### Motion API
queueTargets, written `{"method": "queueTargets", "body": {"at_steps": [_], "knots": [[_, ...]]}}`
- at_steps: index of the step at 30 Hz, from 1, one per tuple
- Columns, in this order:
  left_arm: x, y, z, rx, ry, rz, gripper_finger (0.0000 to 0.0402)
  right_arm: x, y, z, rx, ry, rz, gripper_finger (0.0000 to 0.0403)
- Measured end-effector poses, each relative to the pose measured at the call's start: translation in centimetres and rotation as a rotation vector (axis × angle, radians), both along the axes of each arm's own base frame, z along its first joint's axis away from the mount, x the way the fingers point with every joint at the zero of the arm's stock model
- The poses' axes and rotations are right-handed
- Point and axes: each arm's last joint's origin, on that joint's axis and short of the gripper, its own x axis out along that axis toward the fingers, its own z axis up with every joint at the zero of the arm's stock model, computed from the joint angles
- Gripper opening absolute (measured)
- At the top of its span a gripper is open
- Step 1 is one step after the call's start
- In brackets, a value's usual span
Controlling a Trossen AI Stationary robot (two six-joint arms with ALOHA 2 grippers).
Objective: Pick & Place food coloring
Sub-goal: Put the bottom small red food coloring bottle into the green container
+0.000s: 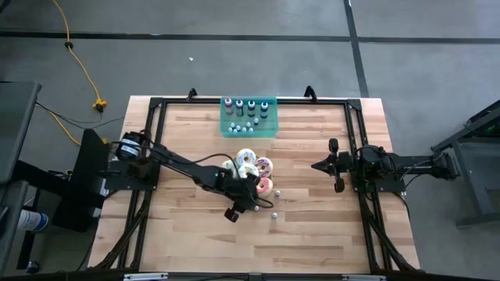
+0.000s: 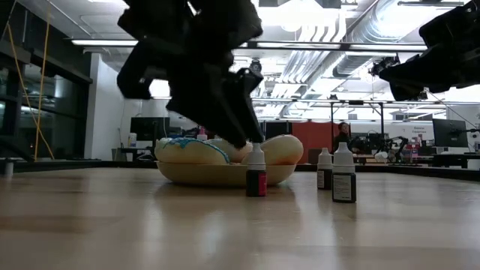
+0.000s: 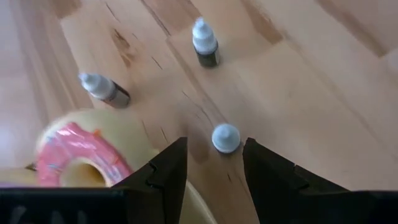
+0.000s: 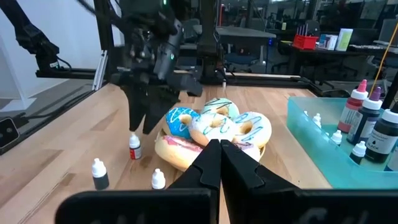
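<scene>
Three small food coloring bottles with white caps stand upright on the wooden table near the donuts. My left gripper (image 3: 214,148) hangs open, slanting down over the nearest bottle (image 3: 225,138), whose cap shows in the gap just past the fingertips. In the low view the fingers (image 2: 247,124) end just above that dark bottle (image 2: 256,174). The other two bottles (image 3: 205,43) (image 3: 102,88) stand farther off. My right gripper (image 4: 219,149) waits shut at the table's right side (image 1: 320,165).
A plate of frosted donuts (image 1: 250,168) sits right beside my left gripper, the pink donut (image 3: 74,155) next to one finger. A teal tray (image 1: 250,129) holding more bottles stands at the far edge. Bare wood lies toward the near edge.
</scene>
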Motion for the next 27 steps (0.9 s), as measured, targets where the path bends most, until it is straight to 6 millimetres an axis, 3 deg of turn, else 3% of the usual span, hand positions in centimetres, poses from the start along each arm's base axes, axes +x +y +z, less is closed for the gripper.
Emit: {"method": "queueTargets", "body": {"at_steps": [10,27], "knots": [[0.4,-0.2,-1.4,-0.008,0.024,0.009,0.0147,0.0,0.0,0.0,0.000,0.002,0.000,0.0000],[0.9,-0.3,-1.8,-0.047,0.001,-0.014,0.0147,0.0,0.0,0.0,0.000,0.002,0.000,0.0000]]}}
